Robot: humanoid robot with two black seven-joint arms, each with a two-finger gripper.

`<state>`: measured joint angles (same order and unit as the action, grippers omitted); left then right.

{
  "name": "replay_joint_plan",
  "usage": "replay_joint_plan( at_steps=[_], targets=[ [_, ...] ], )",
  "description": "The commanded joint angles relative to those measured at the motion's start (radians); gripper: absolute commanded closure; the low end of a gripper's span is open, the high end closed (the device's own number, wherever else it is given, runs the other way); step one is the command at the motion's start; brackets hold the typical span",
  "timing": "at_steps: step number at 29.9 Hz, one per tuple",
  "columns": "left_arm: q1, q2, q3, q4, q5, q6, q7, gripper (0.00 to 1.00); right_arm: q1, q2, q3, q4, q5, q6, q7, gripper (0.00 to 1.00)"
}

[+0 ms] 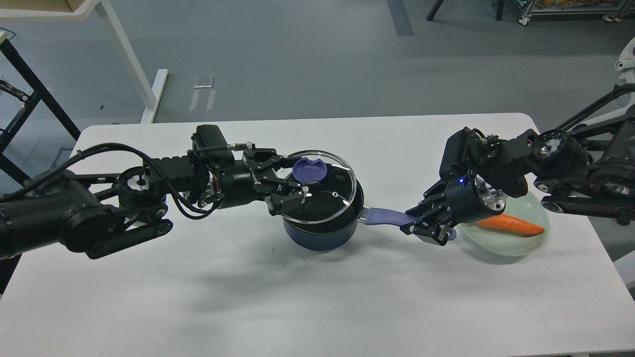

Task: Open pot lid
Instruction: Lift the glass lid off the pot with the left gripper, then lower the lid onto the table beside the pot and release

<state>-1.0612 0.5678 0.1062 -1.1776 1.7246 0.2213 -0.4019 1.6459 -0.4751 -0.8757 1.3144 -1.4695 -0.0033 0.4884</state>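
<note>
A dark blue pot (320, 237) stands at the middle of the white table (297, 297). Its glass lid (325, 198) with a purple knob (310, 170) is lifted off the rim and shifted up and left, tilted above the pot. My left gripper (297, 181) is shut on the lid's knob. The pot's purple handle (389, 217) points right, and my right gripper (421, 225) is shut on its end.
A pale green plate (506, 245) with an orange carrot (511, 225) lies right of the pot, under my right wrist. White table legs and a black frame stand on the floor beyond the table's far left.
</note>
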Motion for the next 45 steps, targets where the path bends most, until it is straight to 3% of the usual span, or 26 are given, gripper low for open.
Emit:
replay_joint_plan(
  at_steps=[1, 10, 15, 21, 36, 38, 41, 45],
  targets=[
    [-0.003, 0.092, -0.043, -0.008, -0.074, 0.016, -0.037, 0.64, 0.0, 0.0, 0.0, -0.003, 0.0, 0.0, 0.0, 0.73],
    [0.067, 0.334, 0.03, 0.007, -0.132, 0.02, -0.049, 0.65, 0.002, 0.0, 0.0, -0.001, 0.0, 0.0, 0.0, 0.73],
    [0.179, 0.392, 0.036, 0.041, -0.128, 0.042, -0.087, 0.66, -0.001, 0.0, 0.0, -0.001, -0.002, 0.0, 0.0, 0.73],
    [0.27, 0.389, 0.038, 0.111, -0.129, 0.099, -0.087, 0.66, -0.006, 0.001, 0.001, -0.003, -0.002, 0.0, 0.0, 0.73],
    [0.348, 0.308, 0.044, 0.248, -0.14, 0.115, -0.087, 0.64, -0.008, -0.002, 0.001, -0.007, -0.002, 0.0, 0.0, 0.73],
    [0.349, 0.302, 0.044, 0.251, -0.143, 0.119, -0.087, 0.57, -0.006, -0.002, 0.001, -0.007, -0.002, 0.0, 0.0, 0.72],
    [0.348, 0.297, 0.043, 0.251, -0.143, 0.122, -0.087, 0.23, -0.006, -0.004, 0.001, -0.007, -0.002, 0.0, 0.0, 0.65],
    [0.343, 0.297, 0.041, 0.25, -0.143, 0.122, -0.087, 0.2, -0.006, -0.004, 0.004, -0.007, 0.001, 0.0, 0.0, 0.57]
  ],
)
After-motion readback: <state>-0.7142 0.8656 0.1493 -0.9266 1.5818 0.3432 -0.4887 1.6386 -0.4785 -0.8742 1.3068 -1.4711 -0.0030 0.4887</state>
